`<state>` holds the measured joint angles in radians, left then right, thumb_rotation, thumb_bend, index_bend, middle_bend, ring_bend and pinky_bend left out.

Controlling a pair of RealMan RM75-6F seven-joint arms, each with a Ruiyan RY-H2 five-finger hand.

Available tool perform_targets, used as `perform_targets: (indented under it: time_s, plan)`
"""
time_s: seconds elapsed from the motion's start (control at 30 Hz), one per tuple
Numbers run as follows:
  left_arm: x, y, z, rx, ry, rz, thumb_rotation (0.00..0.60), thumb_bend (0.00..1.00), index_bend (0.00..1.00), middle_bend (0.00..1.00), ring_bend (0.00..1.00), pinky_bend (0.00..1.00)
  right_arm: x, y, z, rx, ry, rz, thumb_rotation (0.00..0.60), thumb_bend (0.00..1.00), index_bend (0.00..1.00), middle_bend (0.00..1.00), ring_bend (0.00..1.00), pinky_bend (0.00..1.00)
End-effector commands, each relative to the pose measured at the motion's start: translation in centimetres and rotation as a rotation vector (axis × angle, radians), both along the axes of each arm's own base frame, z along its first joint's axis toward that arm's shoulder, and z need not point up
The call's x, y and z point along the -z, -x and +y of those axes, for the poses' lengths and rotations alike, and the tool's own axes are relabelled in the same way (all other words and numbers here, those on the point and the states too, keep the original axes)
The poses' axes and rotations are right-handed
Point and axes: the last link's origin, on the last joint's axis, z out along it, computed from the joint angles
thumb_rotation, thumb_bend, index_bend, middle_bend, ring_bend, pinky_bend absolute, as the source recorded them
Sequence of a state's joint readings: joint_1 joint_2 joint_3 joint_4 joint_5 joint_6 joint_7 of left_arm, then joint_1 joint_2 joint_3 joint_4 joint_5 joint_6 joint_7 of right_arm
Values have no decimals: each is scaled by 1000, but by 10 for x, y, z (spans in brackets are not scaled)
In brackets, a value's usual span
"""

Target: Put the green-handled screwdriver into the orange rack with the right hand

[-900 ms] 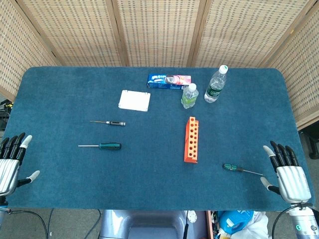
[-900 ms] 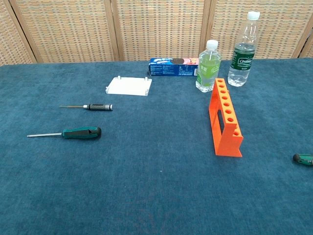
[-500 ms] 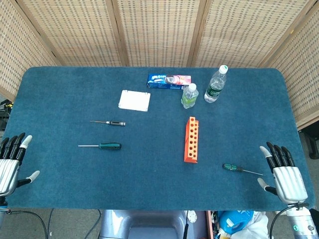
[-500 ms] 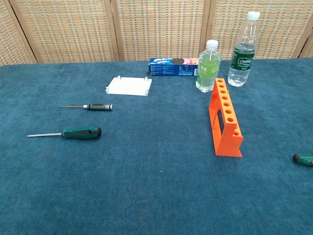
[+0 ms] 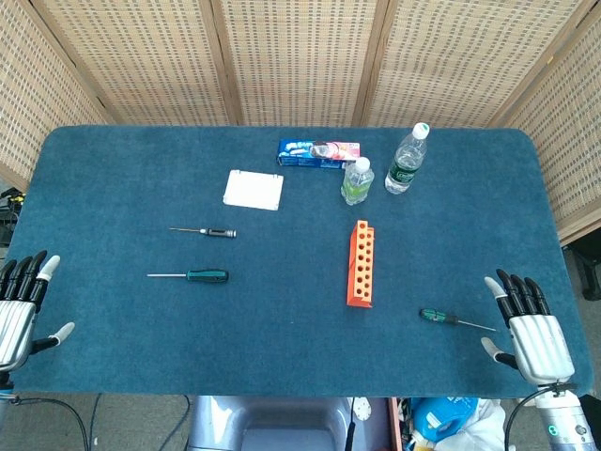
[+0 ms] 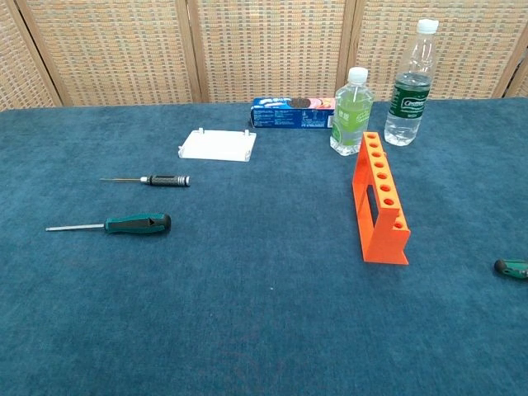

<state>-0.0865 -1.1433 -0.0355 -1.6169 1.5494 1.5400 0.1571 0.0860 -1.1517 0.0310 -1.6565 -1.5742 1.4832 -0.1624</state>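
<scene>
Right hand (image 5: pixel 532 329) waits empty, fingers spread, at the table's near right edge | green-handled screwdriver (image 5: pixel 455 319) lies flat just beside it, near the orange rack (image 5: pixel 361 263) | left hand (image 5: pixel 21 308) likewise empty | grasp and insertion both remain undone

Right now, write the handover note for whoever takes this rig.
Left hand: open, at the near left table edge, holding nothing.
Right hand: open, near right edge, just right of the small screwdriver's tip.
Rack: standing mid-table, holes seemingly empty.
A second green-handled screwdriver lies on the left side.
Done: nothing grasped.
Left: grip the right-side screwdriver and put it in the rack.
</scene>
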Motion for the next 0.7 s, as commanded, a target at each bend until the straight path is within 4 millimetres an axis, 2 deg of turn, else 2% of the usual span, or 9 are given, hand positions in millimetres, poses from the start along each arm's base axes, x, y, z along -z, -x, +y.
perform_targets:
  time_s: [0.03, 0.37, 0.53, 0.7]
  plan:
    - [1, -1, 0, 2, 1, 3, 600, 0, 0, 0, 0, 0, 0, 0, 0, 1, -2, -1, 600, 188, 42, 0, 0, 0]
    - [0, -1, -1, 2, 2, 1, 600, 0, 0, 0, 0, 0, 7, -3, -2, -3, -38, -8, 600, 191, 151, 0, 0, 0]
    - [2, -3, -2, 9, 7, 8, 600, 0, 0, 0, 0, 0, 19, -9, -7, -9, -87, -9, 600, 192, 202, 0, 0, 0]
    - [3, -4, -2, 12, 7, 11, 600, 0, 0, 0, 0, 0, 34, -18, -19, -17, -138, -8, 600, 195, 300, 0, 0, 0]
